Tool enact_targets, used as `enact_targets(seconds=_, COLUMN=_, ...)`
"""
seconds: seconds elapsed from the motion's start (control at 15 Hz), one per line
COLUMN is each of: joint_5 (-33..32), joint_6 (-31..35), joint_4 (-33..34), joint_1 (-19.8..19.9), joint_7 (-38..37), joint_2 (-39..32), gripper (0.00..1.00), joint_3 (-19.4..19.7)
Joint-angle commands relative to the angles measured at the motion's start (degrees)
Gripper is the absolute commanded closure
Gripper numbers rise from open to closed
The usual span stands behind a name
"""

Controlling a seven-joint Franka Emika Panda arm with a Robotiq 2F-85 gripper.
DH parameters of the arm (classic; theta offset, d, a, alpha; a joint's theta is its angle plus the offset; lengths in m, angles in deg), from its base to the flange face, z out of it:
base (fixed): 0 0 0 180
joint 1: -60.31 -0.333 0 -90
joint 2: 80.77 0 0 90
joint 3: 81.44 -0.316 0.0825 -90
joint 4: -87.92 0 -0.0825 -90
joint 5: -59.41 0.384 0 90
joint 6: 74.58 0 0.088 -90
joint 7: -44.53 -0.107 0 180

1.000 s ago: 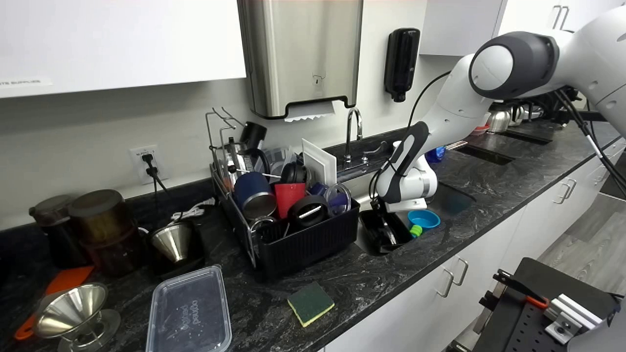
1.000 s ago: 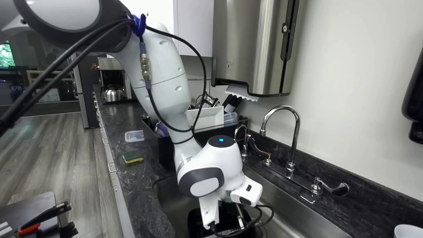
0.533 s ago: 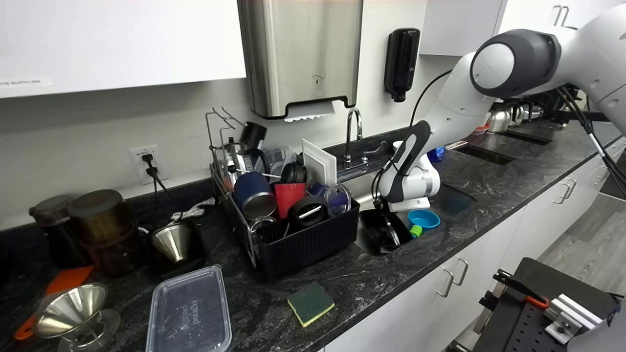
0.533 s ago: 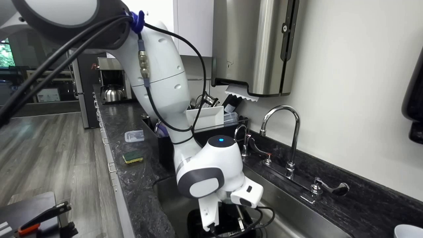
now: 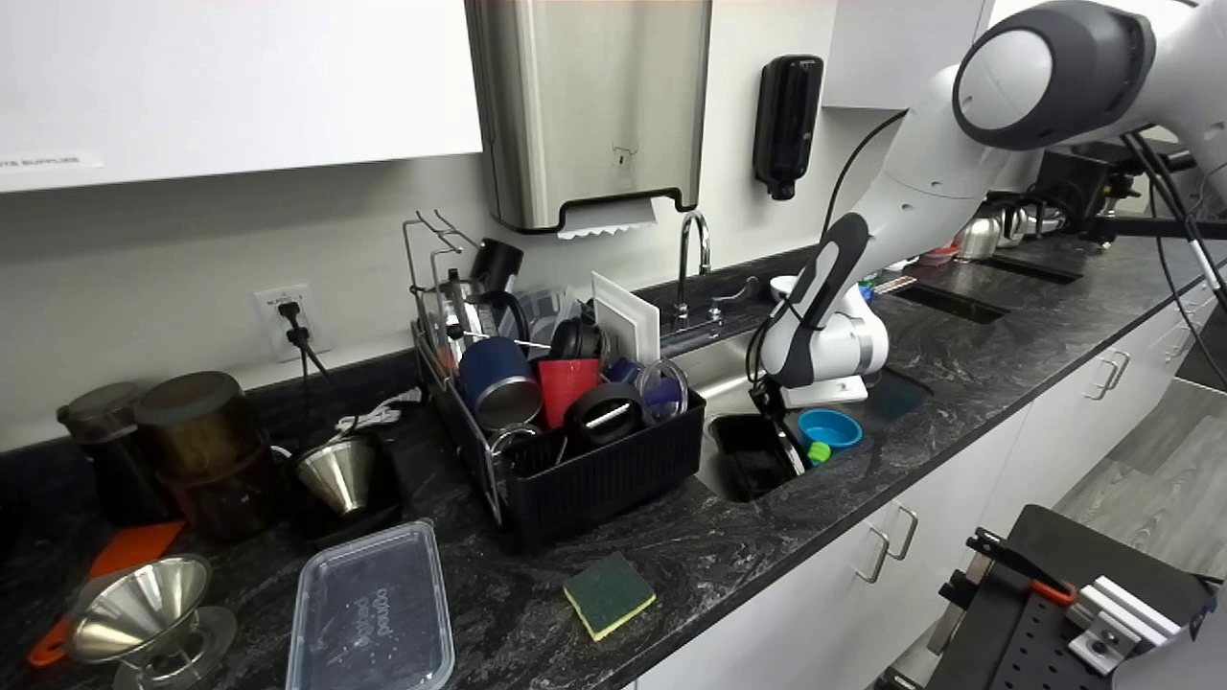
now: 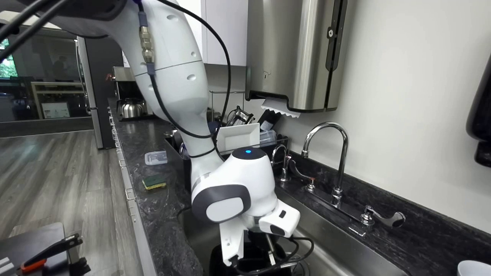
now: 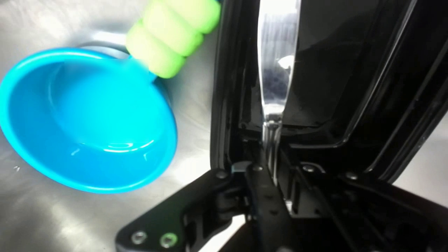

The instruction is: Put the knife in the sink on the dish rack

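- Knife (image 7: 278, 59): in the wrist view, clamped between the fingers of the end effector (image 7: 272, 171), broad part extending over the black tray (image 7: 325, 70); contact with the tray cannot be determined. Blue bowl (image 7: 105, 119) beside the tray.
- In an exterior view: knife slanted at the tray's edge, tray inside the sink (image 5: 726, 372); loaded dish rack (image 5: 606, 484) on the counter (image 5: 508, 613), beside the sink.
- In an exterior view: robot arm (image 6: 230, 180) above the sink; fingertips not discernible.

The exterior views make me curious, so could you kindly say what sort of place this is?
Most likely a shared workplace kitchen, judging by the wall-mounted paper-towel dispenser and the crowded dish rack beside the sink.
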Motion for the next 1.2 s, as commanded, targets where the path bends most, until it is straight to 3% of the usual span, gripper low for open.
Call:
enact_targets(seconds=0.0, joint_5=-0.5, joint_6=0.0, joint_4=-4.5, joint_1=-0.1, joint_7=0.6, joint_2=4.2, gripper=0.96, joint_3=0.0)
enact_targets(seconds=0.2, joint_5=0.1, joint_6=0.5, joint_4=-6.4, joint_1=0.9, joint_7=0.4, joint_2=6.2, gripper=0.96, joint_3=-1.2)
enact_targets(seconds=0.6, joint_5=1.3, joint_6=6.3, joint_4=-9.0, joint_1=11.5, joint_7=2.1, joint_2=10.2, gripper=0.96, joint_3=-13.3)
enact_targets(seconds=0.8, joint_5=-0.7, joint_6=8.6, joint_4=-10.3, joint_1=20.0, joint_7=3.2, joint_2=11.2, gripper=0.96, joint_3=-22.3)
enact_targets(seconds=1.13, joint_5=-5.8, joint_6=5.8, joint_4=-11.6, joint_1=38.1, joint_7=7.1, joint_2=9.7, gripper=0.96, joint_3=-39.2)
